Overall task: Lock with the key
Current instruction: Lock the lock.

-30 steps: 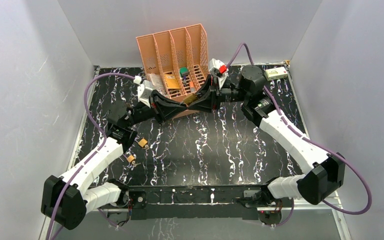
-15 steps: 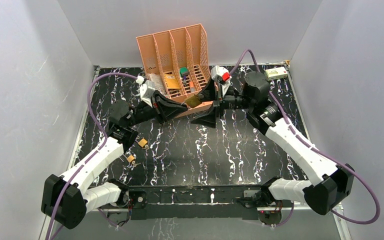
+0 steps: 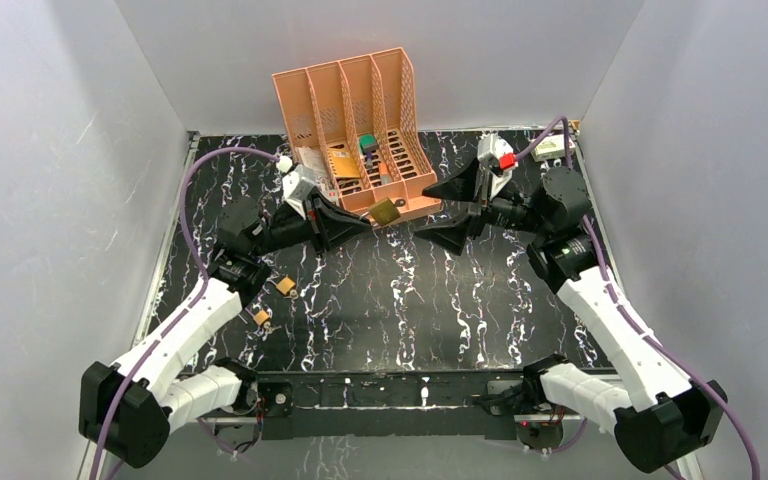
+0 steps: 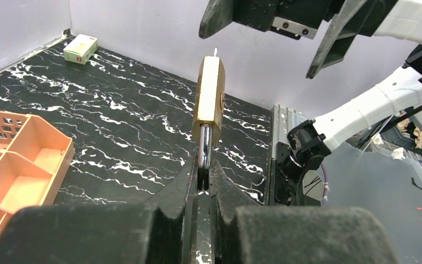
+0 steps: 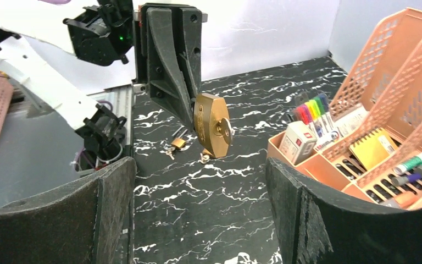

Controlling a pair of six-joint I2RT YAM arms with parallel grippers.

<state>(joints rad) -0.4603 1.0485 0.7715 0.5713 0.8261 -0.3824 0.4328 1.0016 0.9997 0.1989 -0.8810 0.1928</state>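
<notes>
A big brass padlock (image 3: pixel 385 212) (image 4: pixel 209 96) (image 5: pixel 209 124) hangs in the air in front of the organizer. My left gripper (image 3: pixel 365 218) (image 4: pixel 204 176) (image 5: pixel 189 104) is shut on its steel shackle. A small metal key (image 5: pixel 226 131) sticks out of the keyhole on the padlock's end face, which is turned toward the right arm. My right gripper (image 3: pixel 423 213) (image 5: pixel 198 181) (image 4: pixel 257 55) stands wide open a short way to the right of the padlock. It touches nothing and nothing is between its fingers.
An orange desk organizer (image 3: pixel 360 110) (image 5: pixel 395 82) with pens, markers and notebooks stands right behind the padlock. Two small brass padlocks (image 3: pixel 285 285) (image 3: pixel 260 318) (image 5: pixel 178 143) lie on the black marbled table at the left. A small box (image 3: pixel 552 147) (image 4: pixel 81 48) sits at the back right corner.
My right gripper opened wide and drew back to the right, away from the padlock. The left gripper kept the padlock almost still.
</notes>
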